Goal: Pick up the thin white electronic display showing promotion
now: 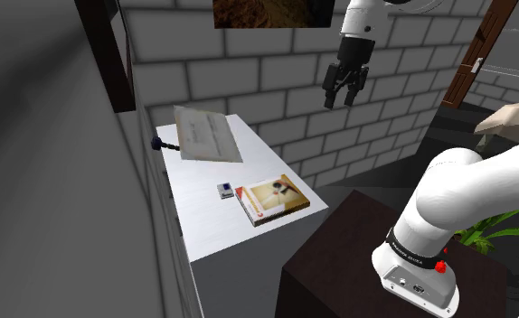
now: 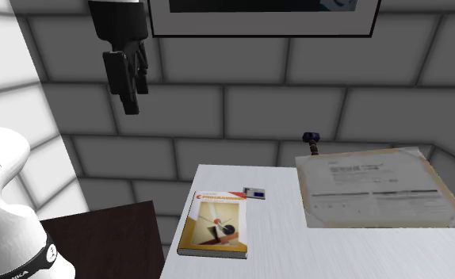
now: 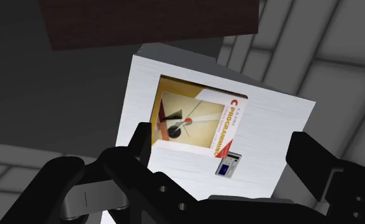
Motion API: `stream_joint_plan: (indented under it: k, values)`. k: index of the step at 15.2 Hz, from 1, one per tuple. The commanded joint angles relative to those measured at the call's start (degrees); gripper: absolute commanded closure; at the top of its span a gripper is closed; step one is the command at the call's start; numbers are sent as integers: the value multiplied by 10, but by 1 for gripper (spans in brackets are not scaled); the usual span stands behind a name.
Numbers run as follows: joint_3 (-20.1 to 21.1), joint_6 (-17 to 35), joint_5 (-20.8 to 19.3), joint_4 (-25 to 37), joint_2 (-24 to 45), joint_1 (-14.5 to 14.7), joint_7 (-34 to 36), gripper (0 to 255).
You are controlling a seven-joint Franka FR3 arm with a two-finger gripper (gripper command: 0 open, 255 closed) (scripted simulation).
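White bench (image 1: 212, 226) against a grey brick wall (image 1: 276, 81), mid-left in the shoulder view. Framed picture (image 2: 261, 16) on the bricks, at the top of the second exterior view. Brown door frame (image 1: 466, 63) at the shoulder view's upper right, green leaves (image 1: 497, 233) at its lower right, next to the dark stand (image 1: 339, 262). On the bench: a yellow book (image 1: 271, 199) near the front end, a small blue-screened gadget (image 1: 224, 191) just beside it, a little dark object (image 1: 163, 143) at the far end.

Display (image 1: 208, 134) at the bench's far end, centre-left in the shoulder view and right of centre in the second exterior view. Thin, flat, white-faced, with rows of fine grey print and a tan rim. Looks tilted in the shoulder view, one edge raised. Well apart from the book.

Claw (image 1: 340, 101) high in the air, upper centre-right of the shoulder view and upper left of the second exterior view, pointing down. Spread apart, gripping nothing. In the wrist view, book and gadget far below, between the black fingers (image 3: 140, 143).
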Motion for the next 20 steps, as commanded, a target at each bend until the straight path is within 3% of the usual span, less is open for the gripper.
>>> stream_joint_plan:
  k: [1, 10, 20]
  values:
    - [0, 0, 0, 0, 0, 0, 0, 0]
    - [64, 172, 24, -43, 124, 11, 64, 0]
    - [123, 342, 14, -9, 326, 14, 144, 0]
